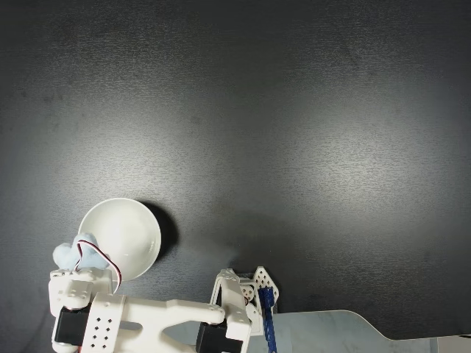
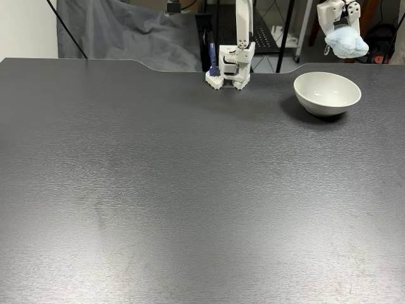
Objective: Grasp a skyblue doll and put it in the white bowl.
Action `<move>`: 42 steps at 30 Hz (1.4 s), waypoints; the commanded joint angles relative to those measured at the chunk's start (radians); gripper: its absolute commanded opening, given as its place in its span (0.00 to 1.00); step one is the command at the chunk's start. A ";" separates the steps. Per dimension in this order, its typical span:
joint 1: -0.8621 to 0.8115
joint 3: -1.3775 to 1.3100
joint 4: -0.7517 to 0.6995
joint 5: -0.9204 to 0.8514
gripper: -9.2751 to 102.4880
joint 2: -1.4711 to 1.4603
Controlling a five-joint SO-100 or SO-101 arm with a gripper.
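The skyblue doll [image 2: 347, 42] hangs in the air above and a little right of the white bowl [image 2: 327, 92], with my gripper [image 2: 342, 28] shut on its top. In the top-down fixed view the fluffy skyblue doll [image 1: 76, 252] sits at the lower left rim of the white bowl [image 1: 121, 237], held by the gripper [image 1: 79, 259] at the end of the white arm. The bowl's inside looks bare and glossy.
The arm's white base [image 2: 229, 66] with a blue clamp stands at the table's far edge in the front fixed view. The dark table [image 2: 190, 190] spreads wide in front of it. Stands and a grey cloth [image 2: 126, 35] lie behind the table.
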State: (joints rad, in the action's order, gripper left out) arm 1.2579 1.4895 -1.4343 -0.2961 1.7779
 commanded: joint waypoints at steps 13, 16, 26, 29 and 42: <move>-0.124 -0.021 0.046 0.009 0.07 0.017; -0.124 -0.021 0.043 0.009 0.09 0.017; -0.140 -0.021 0.032 0.009 0.29 0.026; -0.143 -0.021 0.031 0.009 0.33 0.026; -0.143 -0.021 0.028 -0.006 0.35 0.028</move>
State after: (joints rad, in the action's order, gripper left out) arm 1.1259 1.4895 -1.4005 -0.2961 1.7779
